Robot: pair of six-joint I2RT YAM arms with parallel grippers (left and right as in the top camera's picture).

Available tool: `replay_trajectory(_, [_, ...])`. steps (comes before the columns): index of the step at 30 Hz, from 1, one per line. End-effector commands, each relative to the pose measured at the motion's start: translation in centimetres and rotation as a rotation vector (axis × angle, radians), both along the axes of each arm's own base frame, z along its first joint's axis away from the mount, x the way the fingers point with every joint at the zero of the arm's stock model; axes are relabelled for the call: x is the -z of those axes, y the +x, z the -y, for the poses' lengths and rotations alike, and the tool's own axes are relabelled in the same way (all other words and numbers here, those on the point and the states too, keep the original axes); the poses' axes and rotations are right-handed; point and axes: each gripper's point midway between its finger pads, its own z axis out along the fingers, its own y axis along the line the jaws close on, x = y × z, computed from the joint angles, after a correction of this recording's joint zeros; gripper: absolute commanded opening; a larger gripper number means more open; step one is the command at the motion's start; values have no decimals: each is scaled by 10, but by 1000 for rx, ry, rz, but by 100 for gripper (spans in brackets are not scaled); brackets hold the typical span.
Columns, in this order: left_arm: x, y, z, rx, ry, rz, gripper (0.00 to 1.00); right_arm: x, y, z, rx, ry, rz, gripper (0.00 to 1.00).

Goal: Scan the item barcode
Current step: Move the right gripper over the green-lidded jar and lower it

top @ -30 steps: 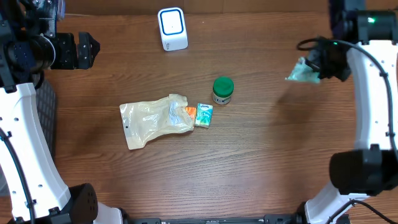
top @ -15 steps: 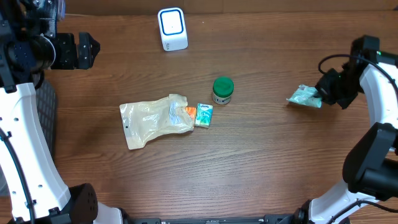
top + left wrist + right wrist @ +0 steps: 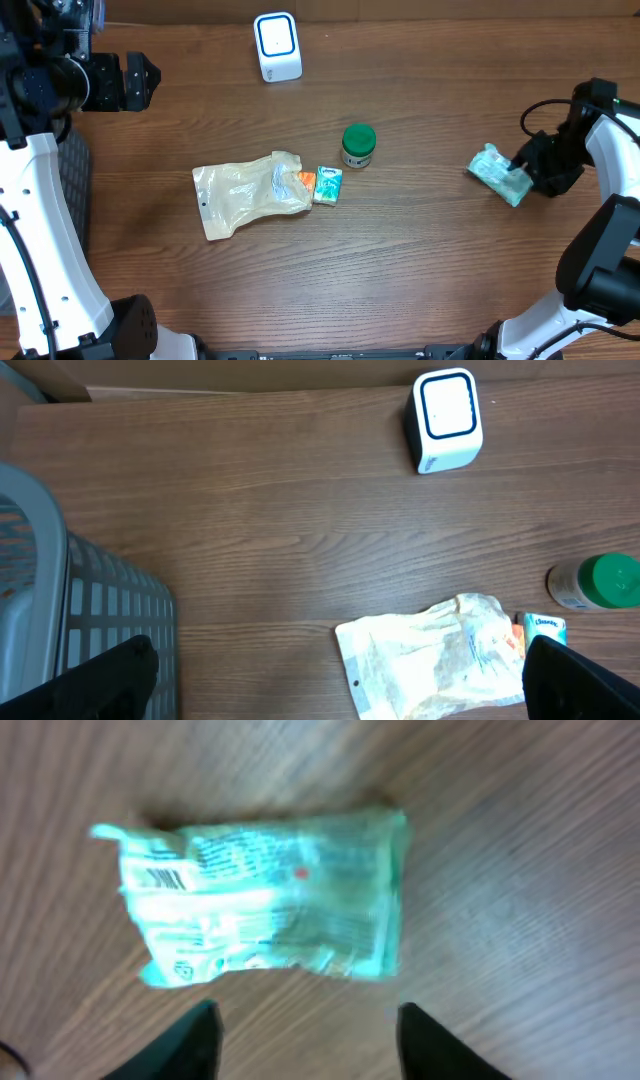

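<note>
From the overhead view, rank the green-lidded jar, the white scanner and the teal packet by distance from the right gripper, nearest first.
1. Teal packet: far right, right beside the right gripper.
2. Green-lidded jar: in the middle.
3. White scanner: at the back, left of centre.

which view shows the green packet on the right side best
The right wrist view: the green packet looks large there, lying flat on the table with its barcode facing up. Overhead shows it small, its print unreadable. The left wrist view does not show it.
</note>
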Motion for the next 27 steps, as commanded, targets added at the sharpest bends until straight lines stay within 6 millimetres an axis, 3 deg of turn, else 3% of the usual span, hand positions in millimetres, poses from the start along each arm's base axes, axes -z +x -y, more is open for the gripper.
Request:
replay_trajectory(1, [-3,-1,1,15,2,9,99,-30,18,5,-59,-35,70,72])
replay_trajectory(5, [-3,-1,1,15,2,9,100,-65,34,-11,-201,-18,142,81])
replay_trajectory(9, [-3,-1,1,15,2,9,100,-106,62,-66,-512,56,310,92])
replay_trajectory(10, [-3,-1,1,15,2,9,100,-118,76,-100,-630,80,386,96])
replay_trajectory(12, [-3,-1,1,15,2,9,100,-121,85,-129,-736,70,432,100])
replay_trajectory(18, [-3,-1,1,15,2,9,100,-117,99,-224,-1103,19,550,100])
replay_trajectory(22, [-3,-1,1,15,2,9,100,-103,100,-267,-1230,-17,555,100])
replay_trajectory(27, [-3,-1,1,15,2,9,100,-53,99,-302,-1376,-65,464,100])
